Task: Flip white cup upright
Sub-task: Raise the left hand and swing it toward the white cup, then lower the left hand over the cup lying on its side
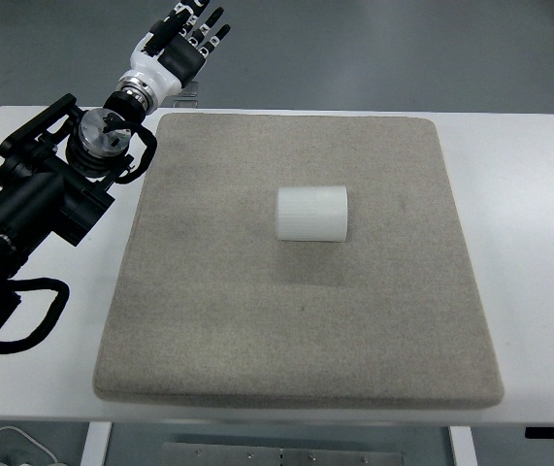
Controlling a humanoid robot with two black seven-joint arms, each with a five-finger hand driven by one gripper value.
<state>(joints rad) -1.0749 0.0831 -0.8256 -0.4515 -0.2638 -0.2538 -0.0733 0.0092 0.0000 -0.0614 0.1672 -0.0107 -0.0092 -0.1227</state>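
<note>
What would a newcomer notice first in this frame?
A white cup lying on its side near the middle of a grey mat that covers most of the white table. Next, the left hand at top left, fingers spread, held beyond the mat's far corner and well away from the cup.

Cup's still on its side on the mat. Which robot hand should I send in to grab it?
Left. The left robot hand is the only one in view, raised past the table's far left edge with fingers spread. The white cup lies mid-mat with nothing between them. The right arm isn't visible.
</note>
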